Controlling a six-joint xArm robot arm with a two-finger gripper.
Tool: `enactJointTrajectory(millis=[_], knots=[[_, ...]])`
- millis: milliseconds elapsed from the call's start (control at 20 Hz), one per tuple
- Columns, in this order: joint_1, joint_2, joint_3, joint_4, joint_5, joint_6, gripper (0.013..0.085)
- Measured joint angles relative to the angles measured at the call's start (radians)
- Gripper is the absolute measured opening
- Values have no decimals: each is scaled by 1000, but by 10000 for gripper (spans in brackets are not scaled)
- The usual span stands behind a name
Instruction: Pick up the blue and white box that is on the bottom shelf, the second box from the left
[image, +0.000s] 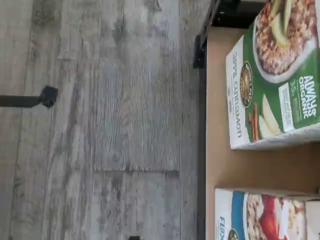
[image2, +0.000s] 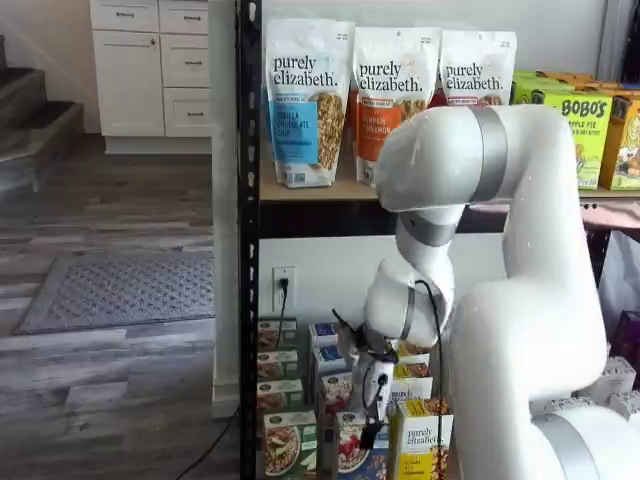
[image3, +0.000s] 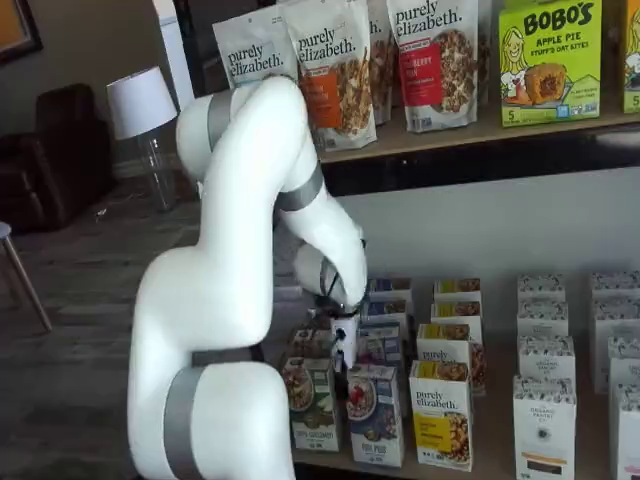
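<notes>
End effector (image3: 344, 368) hangs above blue and white box (image3: 377, 415).

On the bottom shelf (image3: 500, 455), the blue and white box (image3: 375, 413) stands in the front row, a cereal box (image3: 312, 403) at its nine o'clock, a "purely elizabeth" box (image3: 441, 412) at its three o'clock, more rows behind

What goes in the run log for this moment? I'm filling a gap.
phase: approach | target: blue and white box on bottom shelf, not held | gripper: above box, fingers unclear | neighbour: green-and-white box
</notes>
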Motion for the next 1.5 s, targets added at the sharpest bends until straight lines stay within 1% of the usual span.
enactJointTrajectory(millis=[200, 350, 450, 700, 800, 950, 1250, 1500], knots=[[17, -1, -3, -15, 13, 31, 850], [33, -2, 1, -7, 2, 38, 850], [42, -3, 10, 29, -28, 12, 850], [67, -3, 36, 162, -137, -93, 850], [70, -1, 39, 191, -160, -119, 850], [65, 2, 39, 206, -176, -139, 850], [45, 13, 23, 260, -178, -209, 850], [28, 42, -5, 260, -182, -227, 850]])
